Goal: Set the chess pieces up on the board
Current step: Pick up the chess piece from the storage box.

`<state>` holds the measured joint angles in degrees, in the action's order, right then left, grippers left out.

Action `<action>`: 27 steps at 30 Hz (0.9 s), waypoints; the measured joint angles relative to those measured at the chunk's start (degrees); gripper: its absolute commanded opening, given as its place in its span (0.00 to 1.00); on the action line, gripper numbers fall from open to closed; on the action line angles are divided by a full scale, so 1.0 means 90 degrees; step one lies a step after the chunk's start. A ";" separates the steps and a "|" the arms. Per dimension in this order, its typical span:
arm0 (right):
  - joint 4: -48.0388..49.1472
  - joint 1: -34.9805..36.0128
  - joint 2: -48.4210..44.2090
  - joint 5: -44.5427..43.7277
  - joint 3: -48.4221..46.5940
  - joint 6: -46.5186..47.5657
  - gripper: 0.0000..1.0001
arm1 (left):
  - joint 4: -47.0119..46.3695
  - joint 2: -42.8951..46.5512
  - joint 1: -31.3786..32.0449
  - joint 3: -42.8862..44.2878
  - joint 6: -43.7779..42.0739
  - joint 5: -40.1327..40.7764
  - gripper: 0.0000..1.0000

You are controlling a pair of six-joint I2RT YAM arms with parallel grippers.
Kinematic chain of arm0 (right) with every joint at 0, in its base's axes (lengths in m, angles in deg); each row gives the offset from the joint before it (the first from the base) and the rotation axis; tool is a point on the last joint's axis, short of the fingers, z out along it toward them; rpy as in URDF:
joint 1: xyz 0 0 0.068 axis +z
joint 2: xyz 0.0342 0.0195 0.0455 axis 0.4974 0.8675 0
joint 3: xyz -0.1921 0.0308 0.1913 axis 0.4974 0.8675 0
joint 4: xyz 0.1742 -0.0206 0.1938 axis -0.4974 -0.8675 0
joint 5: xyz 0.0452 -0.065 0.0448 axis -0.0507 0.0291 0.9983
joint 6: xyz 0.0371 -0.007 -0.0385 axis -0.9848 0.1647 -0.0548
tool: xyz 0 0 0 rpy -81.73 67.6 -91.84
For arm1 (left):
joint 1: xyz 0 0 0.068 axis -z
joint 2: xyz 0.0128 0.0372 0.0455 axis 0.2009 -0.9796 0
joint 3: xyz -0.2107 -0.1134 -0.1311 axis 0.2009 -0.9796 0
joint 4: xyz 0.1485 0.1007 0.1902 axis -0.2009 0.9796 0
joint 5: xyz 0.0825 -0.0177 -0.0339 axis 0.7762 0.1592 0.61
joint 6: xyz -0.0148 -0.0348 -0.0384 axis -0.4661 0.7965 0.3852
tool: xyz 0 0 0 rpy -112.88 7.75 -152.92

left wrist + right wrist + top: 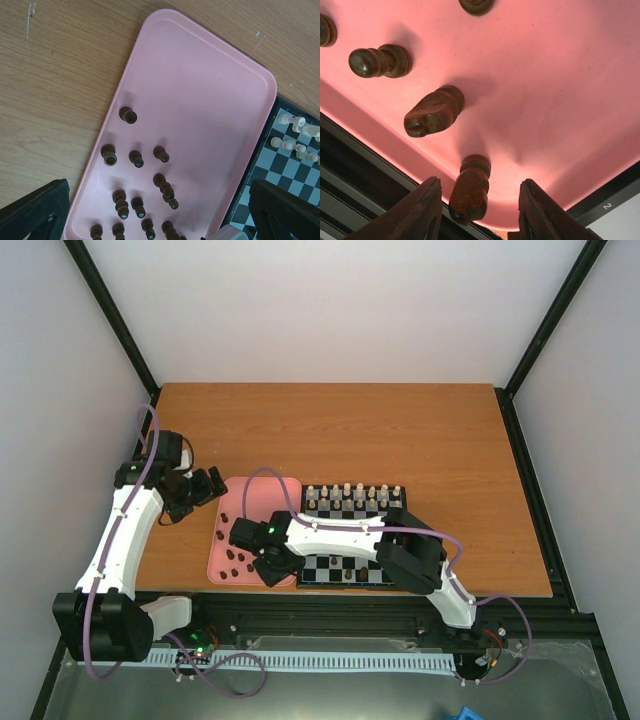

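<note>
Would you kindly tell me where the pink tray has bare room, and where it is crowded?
The pink tray is bare in its far half, down to the dark chess pieces. Its near end is crowded: pieces cluster there, and the right gripper has open jaws either side of one.

From high behind we look down on the whole table point(330, 430). Our left wrist view takes in the tray point(200, 100) and a board point(290, 175) corner; our right wrist view sits very close over that tray's edge, pieces point(434, 112) large.
</note>
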<state>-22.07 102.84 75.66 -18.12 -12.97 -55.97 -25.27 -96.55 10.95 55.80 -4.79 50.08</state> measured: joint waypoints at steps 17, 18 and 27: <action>0.0027 -0.0007 0.0107 0.0092 -0.0058 0.0107 0.12 | -0.0002 0.0000 0.0000 0.0000 0.0002 0.0000 1.00; 0.0002 -0.0007 0.0107 0.0087 -0.0068 0.0112 0.12 | -0.0002 0.0000 0.0000 0.0000 0.0000 0.0000 1.00; -0.0435 -0.0136 -0.0233 -0.0325 -0.0476 0.0070 0.12 | 0.0000 0.0000 0.0000 0.0000 0.0000 0.0005 1.00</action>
<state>-25.98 101.62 73.56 -21.05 -17.26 -55.33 -25.27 -96.55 10.95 55.80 -4.79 50.13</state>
